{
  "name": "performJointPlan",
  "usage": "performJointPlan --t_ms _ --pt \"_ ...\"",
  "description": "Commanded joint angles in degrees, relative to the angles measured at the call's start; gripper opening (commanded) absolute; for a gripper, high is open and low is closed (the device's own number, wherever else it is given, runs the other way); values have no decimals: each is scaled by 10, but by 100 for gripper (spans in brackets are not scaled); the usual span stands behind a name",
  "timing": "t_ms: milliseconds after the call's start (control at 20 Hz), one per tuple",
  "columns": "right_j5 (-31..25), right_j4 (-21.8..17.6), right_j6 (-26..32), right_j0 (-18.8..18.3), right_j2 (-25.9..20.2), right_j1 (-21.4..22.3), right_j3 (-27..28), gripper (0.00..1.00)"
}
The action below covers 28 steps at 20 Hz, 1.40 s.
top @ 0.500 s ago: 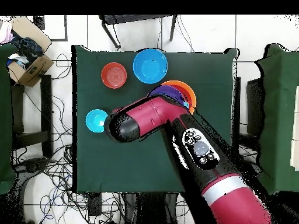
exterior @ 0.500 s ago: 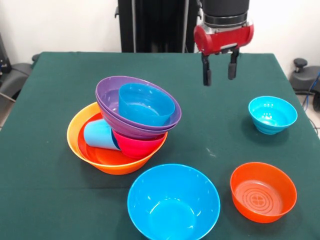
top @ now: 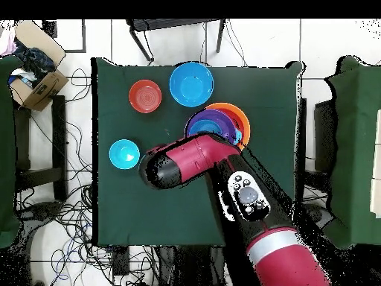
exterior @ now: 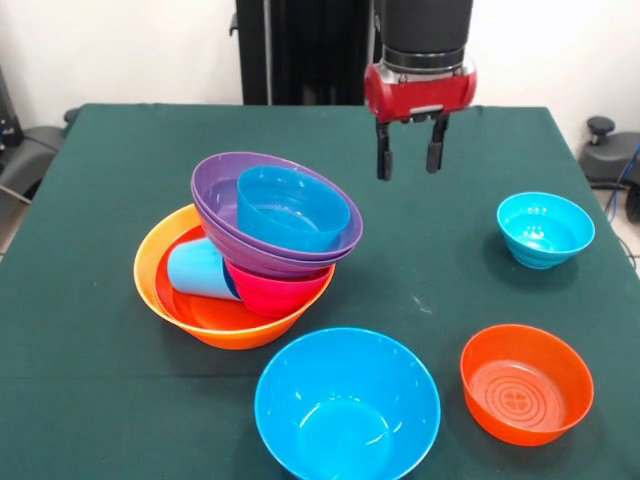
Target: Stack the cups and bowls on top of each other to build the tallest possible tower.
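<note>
On green table (exterior: 120,400): bowl tower (exterior: 262,250), loose bowls; gripper (exterior: 410,158) spread, empty; cardboard box (top: 37,83) beside

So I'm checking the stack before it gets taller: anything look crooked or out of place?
Yes. The light blue tumbler lies on its side inside the orange bowl, wedged beside the magenta bowl. The purple bowls above sit tilted, so the tower leans.

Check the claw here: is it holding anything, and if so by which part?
Nothing is held. The claw hangs open and empty above the table, clear of the tower and of every loose bowl.
</note>
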State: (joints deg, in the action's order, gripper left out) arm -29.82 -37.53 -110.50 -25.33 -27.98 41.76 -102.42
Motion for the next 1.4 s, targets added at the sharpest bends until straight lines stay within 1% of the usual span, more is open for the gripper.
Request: performJointPlan --t_ms 50,350,550,600,650,800,950,1150,1300,1400 --pt "40 -5 -164 75 104 -63 33 100" --pt "74 16 -221 137 144 -95 44 100" --pt "66 37 -239 165 161 -110 72 100" --pt "61 38 -235 170 163 -115 84 100" --pt "49 46 -227 168 159 -113 88 100" --pt "6 93 -190 147 117 -83 90 100" --pt "-10 113 -146 132 85 -70 101 100" --pt "-22 140 -139 129 84 -63 105 100" --pt "-21 152 -130 130 77 -52 103 100" --pt "-21 156 -127 136 78 -54 113 100"
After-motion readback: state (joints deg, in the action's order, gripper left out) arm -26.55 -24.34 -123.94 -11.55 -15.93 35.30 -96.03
